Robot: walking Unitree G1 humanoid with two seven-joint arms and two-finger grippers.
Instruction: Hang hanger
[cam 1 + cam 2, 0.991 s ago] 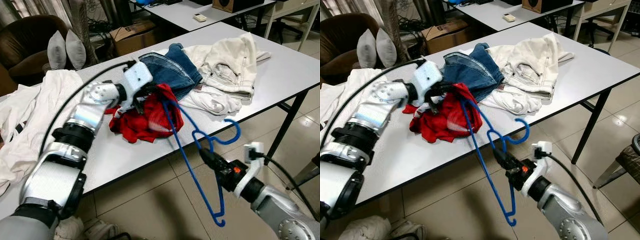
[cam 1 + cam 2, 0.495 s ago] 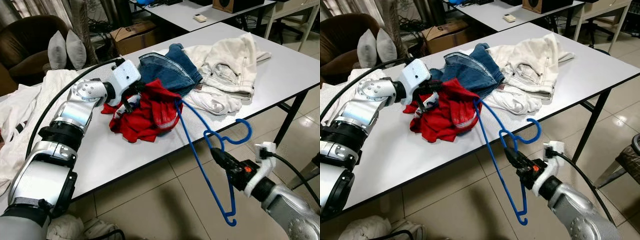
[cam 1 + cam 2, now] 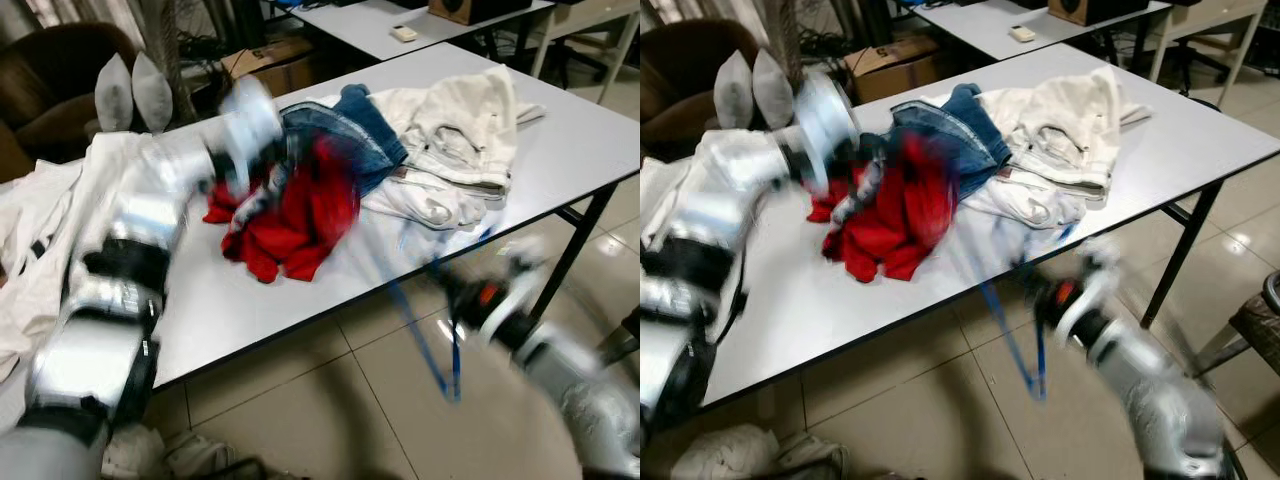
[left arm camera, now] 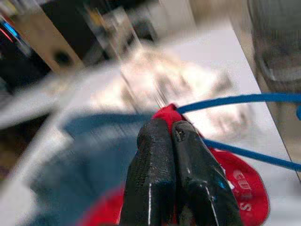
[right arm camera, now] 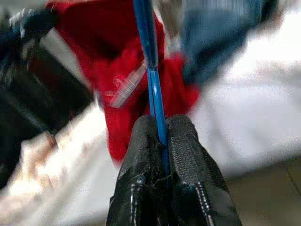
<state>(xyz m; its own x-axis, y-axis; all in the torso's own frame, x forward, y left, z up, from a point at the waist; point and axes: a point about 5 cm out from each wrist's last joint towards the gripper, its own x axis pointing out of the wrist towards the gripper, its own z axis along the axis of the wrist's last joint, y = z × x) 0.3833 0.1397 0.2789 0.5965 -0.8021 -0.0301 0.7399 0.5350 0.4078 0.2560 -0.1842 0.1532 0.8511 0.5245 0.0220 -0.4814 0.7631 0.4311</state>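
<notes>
1. Left wrist view showed the left gripper (image 4: 162,136) with fingers pinched on the soft red garment (image 3: 300,215), lifted above the white surface (image 3: 250,300).
2. Threading looked under way; next, I'd judge, the thin blue plastic hanger (image 5: 153,80) must slide further into the cloth.
3. The right gripper (image 5: 160,136) clamped its fingers around the hanger's rod, off the surface's edge.

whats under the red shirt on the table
The red shirt lies on the white table, its upper edge overlapping the blue jeans. The left gripper pinches its cloth, the blue hanger running into it. Anything beneath is covered.
</notes>
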